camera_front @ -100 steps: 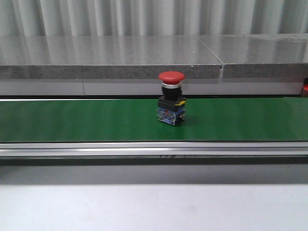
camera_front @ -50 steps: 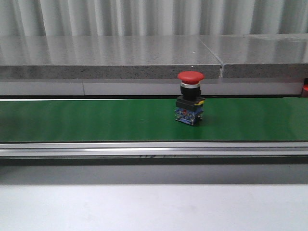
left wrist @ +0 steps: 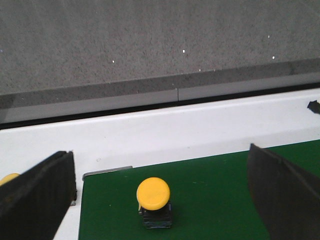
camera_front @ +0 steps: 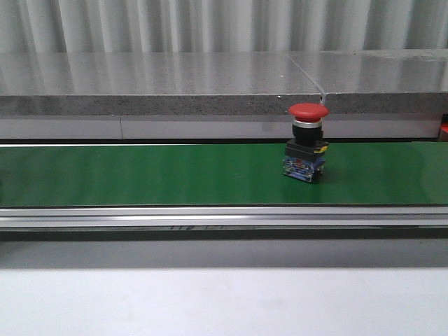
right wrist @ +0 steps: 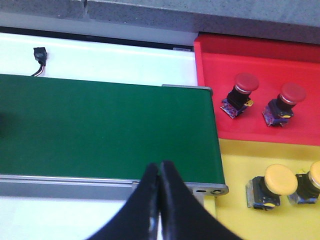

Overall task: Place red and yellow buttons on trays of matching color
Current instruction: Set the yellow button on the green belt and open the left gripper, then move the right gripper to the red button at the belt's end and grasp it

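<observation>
- The right gripper (right wrist: 159, 200) has its two black fingers pressed together, tips touching, with nothing between them; it hangs over the near metal edge of the green conveyor belt (right wrist: 100, 125).
- The left gripper (left wrist: 160, 200) is spread wide and empty, its black fingers (left wrist: 35, 200) framing a yellow mushroom-head push button (left wrist: 153, 200) that stands upright on the belt.
- In the front view, a red mushroom-head push button (camera_front: 307, 151) on a black and blue base stands upright on the belt, right of centre.
- At the belt's end, the yellow plastic tray (right wrist: 240, 165) holds two yellow-capped buttons (right wrist: 270, 186).
- Beyond it, the red plastic tray (right wrist: 220, 65) holds two red-capped buttons (right wrist: 240, 93).
- A grey speckled stone ledge (camera_front: 154, 87) runs behind the belt.
</observation>
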Motion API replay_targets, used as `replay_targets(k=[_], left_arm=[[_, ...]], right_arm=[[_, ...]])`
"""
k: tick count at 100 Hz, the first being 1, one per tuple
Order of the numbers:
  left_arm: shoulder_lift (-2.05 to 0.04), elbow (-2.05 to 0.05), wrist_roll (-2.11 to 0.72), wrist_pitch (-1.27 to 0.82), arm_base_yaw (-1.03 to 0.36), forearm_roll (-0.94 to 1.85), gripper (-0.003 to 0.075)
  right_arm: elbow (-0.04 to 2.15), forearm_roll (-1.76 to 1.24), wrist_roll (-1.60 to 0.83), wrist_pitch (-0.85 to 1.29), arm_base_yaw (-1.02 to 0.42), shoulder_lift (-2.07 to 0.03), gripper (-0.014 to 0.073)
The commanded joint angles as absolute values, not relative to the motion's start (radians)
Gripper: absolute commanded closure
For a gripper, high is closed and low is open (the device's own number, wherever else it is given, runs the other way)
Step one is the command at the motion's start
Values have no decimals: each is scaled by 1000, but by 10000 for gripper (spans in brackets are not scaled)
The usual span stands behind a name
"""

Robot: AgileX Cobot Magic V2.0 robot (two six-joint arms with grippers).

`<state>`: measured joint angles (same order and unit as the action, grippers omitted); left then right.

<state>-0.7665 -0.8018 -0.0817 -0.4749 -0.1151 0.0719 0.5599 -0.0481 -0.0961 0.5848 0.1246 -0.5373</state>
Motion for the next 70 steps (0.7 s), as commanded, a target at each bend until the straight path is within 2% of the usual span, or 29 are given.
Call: replay_targets(k=[1, 19, 26, 36, 56, 58, 70], left_arm=[[-651, -740, -81, -352, -123, 81, 82], [-470, -574, -81, -344, -123, 81, 83], [-412, -523, -79, -344, -123, 81, 113], [-345, -474, -64, -344, -123, 83, 251], [-309, -442, -64, -345, -123, 98, 714], [-309, -442, -64, -345, -123, 98, 739], [-309, -442, -64, -345, -123, 98, 740]], right_arm=[[585, -46, -104, 515, 121, -539, 661], [585, -46, -104, 515, 121, -539, 661], [585, -46, -104, 515, 121, -539, 661], [585, -46, -104, 515, 121, -539, 661], [585, -41, -105, 477, 121, -539, 661], [585, -41, -105, 463, 121, -539, 661], [585, -41, -104, 392, 121, -539, 661]])
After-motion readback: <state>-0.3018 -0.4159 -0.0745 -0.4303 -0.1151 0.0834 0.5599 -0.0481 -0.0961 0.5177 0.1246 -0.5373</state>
